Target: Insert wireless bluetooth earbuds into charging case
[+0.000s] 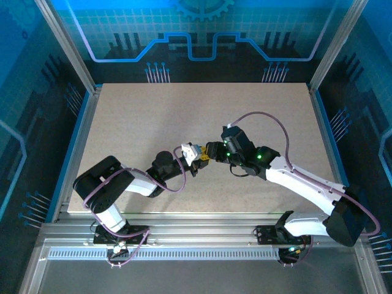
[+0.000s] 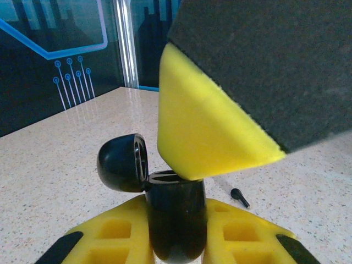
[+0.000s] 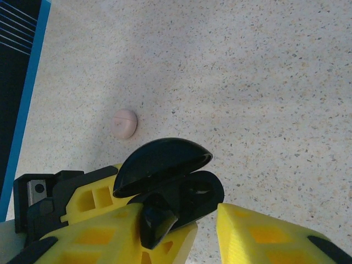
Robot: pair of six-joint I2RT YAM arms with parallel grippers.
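Left gripper [image 2: 176,236] clamps the open black case [image 3: 177,190]; right gripper [image 3: 181,223] stands parted above it. One black earbud [image 2: 239,197] lies on the tabletop [image 2: 60,165], not yet inserted.

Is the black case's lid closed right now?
No: in the left wrist view the lid stands swung open beside the black case clamped in the left tool.
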